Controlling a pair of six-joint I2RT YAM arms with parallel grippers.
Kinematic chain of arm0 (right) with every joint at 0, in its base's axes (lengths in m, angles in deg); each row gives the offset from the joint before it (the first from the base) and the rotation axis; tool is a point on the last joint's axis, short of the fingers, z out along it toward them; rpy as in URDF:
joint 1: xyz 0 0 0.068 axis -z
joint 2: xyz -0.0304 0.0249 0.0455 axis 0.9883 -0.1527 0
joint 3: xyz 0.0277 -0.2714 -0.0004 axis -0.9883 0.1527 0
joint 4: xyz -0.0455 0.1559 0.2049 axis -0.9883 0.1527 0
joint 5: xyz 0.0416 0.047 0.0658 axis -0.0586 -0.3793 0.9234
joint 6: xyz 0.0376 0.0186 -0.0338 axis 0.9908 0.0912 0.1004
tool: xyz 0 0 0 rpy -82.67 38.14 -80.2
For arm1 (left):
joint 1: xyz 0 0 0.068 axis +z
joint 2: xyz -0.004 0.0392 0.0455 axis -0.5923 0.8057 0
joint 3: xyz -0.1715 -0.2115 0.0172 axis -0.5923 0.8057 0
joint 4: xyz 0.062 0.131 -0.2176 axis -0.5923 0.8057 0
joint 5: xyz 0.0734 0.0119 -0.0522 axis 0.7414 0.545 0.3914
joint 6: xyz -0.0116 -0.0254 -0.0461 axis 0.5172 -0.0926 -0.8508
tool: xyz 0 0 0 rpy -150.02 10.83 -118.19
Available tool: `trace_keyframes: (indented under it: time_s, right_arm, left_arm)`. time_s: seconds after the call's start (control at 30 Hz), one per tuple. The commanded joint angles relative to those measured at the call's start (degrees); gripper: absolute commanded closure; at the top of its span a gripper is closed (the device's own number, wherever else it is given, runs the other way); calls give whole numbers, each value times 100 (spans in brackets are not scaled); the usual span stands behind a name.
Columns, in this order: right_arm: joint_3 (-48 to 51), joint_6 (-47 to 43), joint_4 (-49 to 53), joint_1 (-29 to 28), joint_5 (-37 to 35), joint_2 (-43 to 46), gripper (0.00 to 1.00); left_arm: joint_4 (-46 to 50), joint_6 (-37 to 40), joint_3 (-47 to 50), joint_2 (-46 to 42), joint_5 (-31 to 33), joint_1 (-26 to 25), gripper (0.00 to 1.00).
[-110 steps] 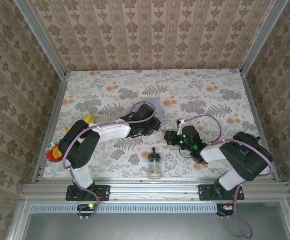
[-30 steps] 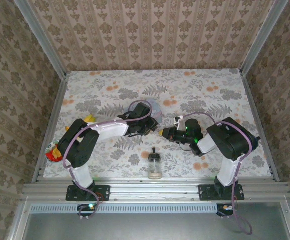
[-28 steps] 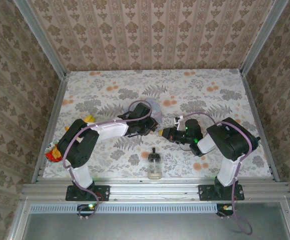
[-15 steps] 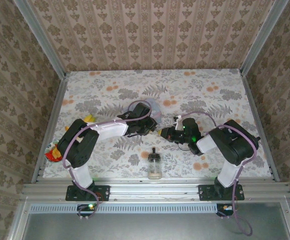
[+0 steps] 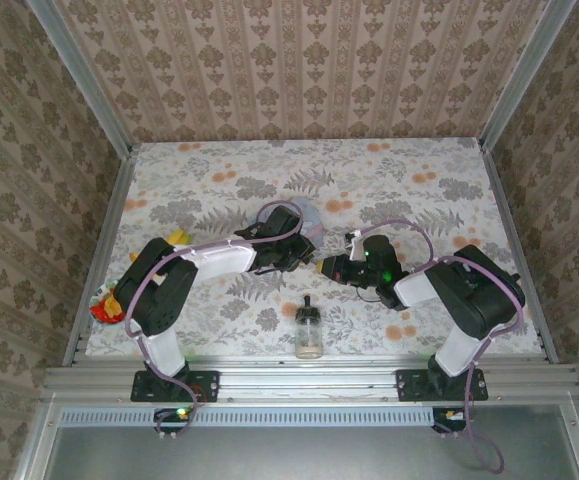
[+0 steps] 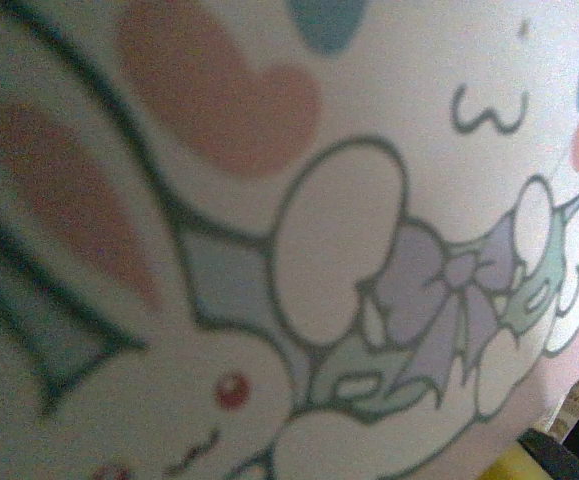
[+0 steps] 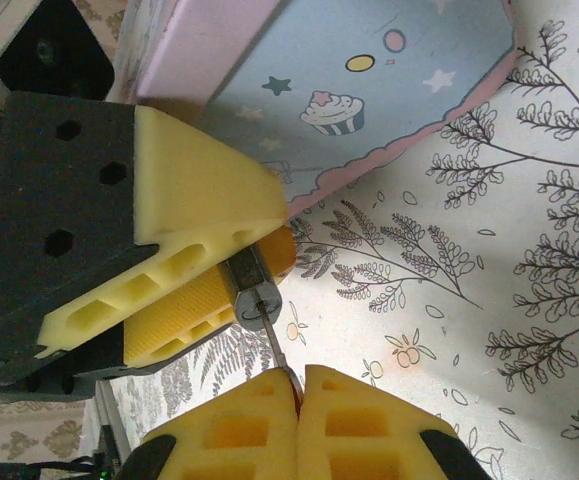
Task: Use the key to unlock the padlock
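My left pincer (image 7: 257, 250) is clamped on the padlock (image 7: 253, 284), which sits between its two yellow fingers with the keyhole end turned toward my right pincer (image 7: 299, 385). My right pincer has its fingers pressed together on the key (image 7: 274, 345). The key's thin shaft reaches up to the keyhole face. The pale blue tin (image 7: 369, 90) lies just behind the padlock on the table (image 7: 489, 300). The glass bottle (image 5: 309, 333) stands apart, nearer my bases.

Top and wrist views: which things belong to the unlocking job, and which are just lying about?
Job: tiny dark metal padlock in left claw; thin metal key in right claw.
Lying about: pale blue cartoon tin; glass bottle with black cap; red-and-yellow item.
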Motion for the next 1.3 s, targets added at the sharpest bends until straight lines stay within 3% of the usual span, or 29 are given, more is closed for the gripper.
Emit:
trace_keyframes:
  time_s: [0.0, 0.2, 0.5, 1.0, 1.27]
  right_arm:
    - [-233, -214, -129, -13, -191, -58, 100]
    - [-61, -105, -591, -13, -264, -147, 100]
    - [131, -157, -518, -4, -557, 24, 100]
    - [276, 66, -1307, -4, -416, -136, 100]
    - [322, 70, -1518, -70, -758, -56, 100]
  left_arm:
    - [-254, -86, -64, -375, -938, -310, 84]
    - [-315, -169, -22, -413, -955, -278, 84]
    - [-355, -240, 84, -457, -898, -180, 84]
    - [-425, -352, 141, -467, -874, -179, 84]
    - [-450, -383, 112, -423, -946, -205, 84]
